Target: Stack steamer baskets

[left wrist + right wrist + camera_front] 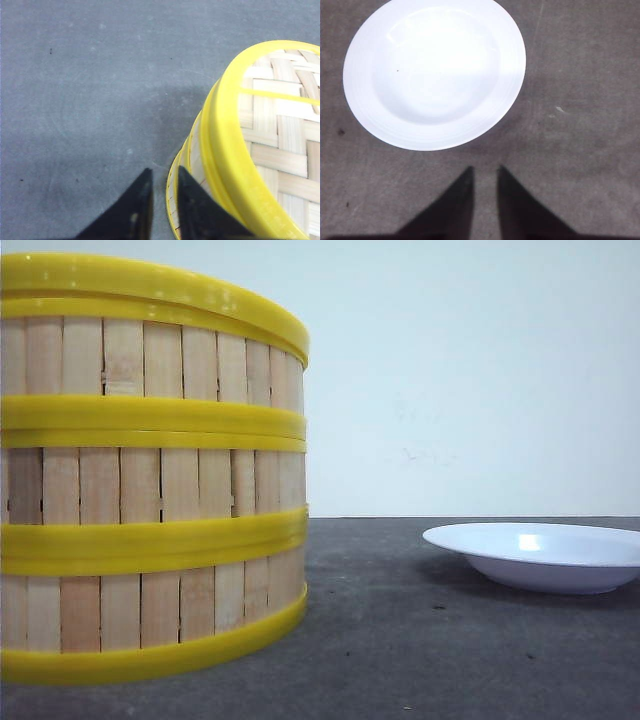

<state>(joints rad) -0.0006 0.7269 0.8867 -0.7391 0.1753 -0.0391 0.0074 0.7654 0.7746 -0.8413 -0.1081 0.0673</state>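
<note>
1. Three round steamer baskets (150, 480) with pale vertical wood-slat walls and glossy yellow plastic rings stand stacked one on another on the dark grey table (420, 640), seated evenly with their walls in line.
2. The left gripper (164, 182) hangs above the table just beside the stack; its two black fingers (137, 200) sit with only a thin gap between them, clamped on nothing.
3. From that gripper, the stack's yellow top rim lies close off to one side, and one fingertip looks to be right at the wall (whether it touches cannot be told).
4. The woven bamboo lid of the top basket (280, 135) shows inside the rim.
5. The right gripper (485, 172) hovers over bare table, its dark fingers (457, 200) a narrow gap apart and holding nothing.
6. Just ahead of the right fingertips lies a shallow round white plate (435, 75), apart from them and with nothing in it.
7. In the front view the plate rests on the table well apart from the stack.
</note>
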